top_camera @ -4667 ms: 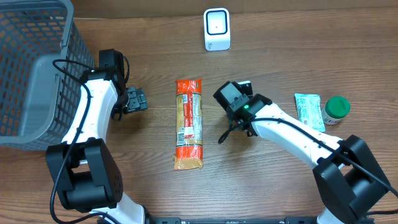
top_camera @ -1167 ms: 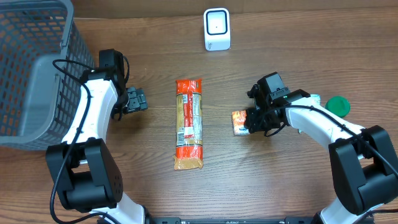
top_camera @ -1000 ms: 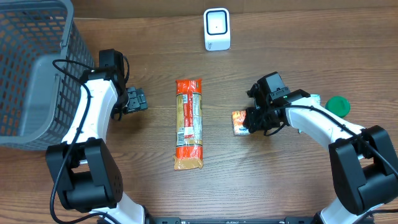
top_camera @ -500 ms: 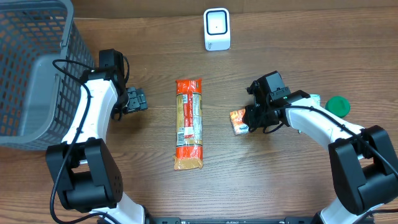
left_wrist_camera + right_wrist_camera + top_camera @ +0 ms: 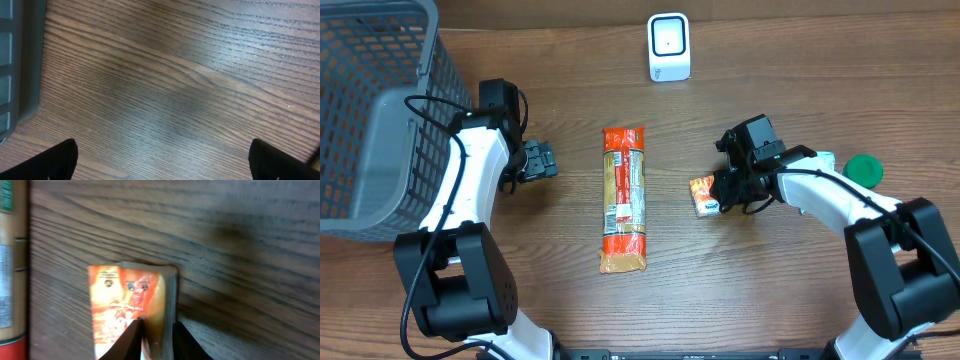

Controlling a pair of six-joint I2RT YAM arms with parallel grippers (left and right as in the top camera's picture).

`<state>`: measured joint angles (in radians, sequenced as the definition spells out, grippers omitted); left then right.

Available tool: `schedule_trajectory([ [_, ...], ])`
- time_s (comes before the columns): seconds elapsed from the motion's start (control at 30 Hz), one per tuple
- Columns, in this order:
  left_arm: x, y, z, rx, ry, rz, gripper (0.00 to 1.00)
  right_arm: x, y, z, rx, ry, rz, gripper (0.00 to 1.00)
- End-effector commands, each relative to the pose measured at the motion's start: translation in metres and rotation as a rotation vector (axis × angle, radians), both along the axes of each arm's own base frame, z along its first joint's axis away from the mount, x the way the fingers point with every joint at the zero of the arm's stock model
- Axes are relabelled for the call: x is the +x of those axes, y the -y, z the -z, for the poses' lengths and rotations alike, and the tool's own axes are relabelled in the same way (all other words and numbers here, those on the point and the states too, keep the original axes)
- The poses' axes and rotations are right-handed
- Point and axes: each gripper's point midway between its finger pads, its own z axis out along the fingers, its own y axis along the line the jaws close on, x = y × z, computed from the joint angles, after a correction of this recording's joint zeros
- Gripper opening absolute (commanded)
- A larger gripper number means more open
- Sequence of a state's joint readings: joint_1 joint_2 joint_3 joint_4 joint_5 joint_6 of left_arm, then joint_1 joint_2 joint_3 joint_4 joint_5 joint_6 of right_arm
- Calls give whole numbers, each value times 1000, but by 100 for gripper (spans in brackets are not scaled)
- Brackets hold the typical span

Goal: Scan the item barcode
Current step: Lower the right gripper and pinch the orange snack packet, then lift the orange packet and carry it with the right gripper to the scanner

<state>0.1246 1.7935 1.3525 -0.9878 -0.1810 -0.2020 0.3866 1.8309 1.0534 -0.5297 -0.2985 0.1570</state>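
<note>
Closing on the orange snack packet [image 5: 703,196] at centre right, your right gripper [image 5: 720,193] should lift it, then face its barcode squarely to the white scanner [image 5: 669,47], top centre; left gripper [image 5: 542,160] sits spread apart.

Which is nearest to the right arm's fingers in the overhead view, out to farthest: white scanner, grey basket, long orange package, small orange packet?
1. small orange packet, at the right arm's fingers.
2. long orange package, to their left, mid-table.
3. white scanner, at the table's far edge.
4. grey basket, far left.
</note>
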Motion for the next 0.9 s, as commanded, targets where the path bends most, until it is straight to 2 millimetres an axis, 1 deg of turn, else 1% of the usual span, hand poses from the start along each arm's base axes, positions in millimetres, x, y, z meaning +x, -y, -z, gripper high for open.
schedule_trajectory([
  [0.0, 2, -2, -9, 15, 22, 14, 100, -5, 4, 16, -26, -33, -6, 22],
  [0.13, 2, -2, -9, 15, 22, 14, 100, -5, 4, 16, -26, -33, -5, 21],
  [0.17, 2, -2, -9, 15, 22, 14, 100, -5, 4, 16, -25, -33, -5, 18],
  [0.2, 2, -2, -9, 15, 22, 14, 100, -4, 3, 15, -24, -32, -5, 8],
  [0.23, 2, -2, -9, 15, 22, 14, 100, -4, 4, 14, -22, -33, -4, 4],
  [0.33, 2, -2, -9, 15, 22, 14, 100, 2, 4, 3, -22, -34, 2, 3],
  [0.47, 2, -2, -9, 15, 22, 13, 100, 13, 2, -31, -30, -7, -22, 4],
  [0.57, 2, -2, -9, 15, 22, 14, 100, 26, 4, -64, -56, 63, -22, 4],
  [0.6, 2, -2, -9, 15, 22, 13, 100, 33, 8, -80, -81, 101, -7, 3],
  [0.73, 2, -2, -9, 15, 22, 13, 100, 47, 19, -115, -150, 164, 30, 3],
  [0.8, 2, -2, -9, 15, 22, 13, 100, 56, 21, -135, -162, 196, 48, 3],
  [0.87, 2, -2, -9, 15, 22, 13, 100, 63, 21, -163, -160, 224, 71, 3],
])
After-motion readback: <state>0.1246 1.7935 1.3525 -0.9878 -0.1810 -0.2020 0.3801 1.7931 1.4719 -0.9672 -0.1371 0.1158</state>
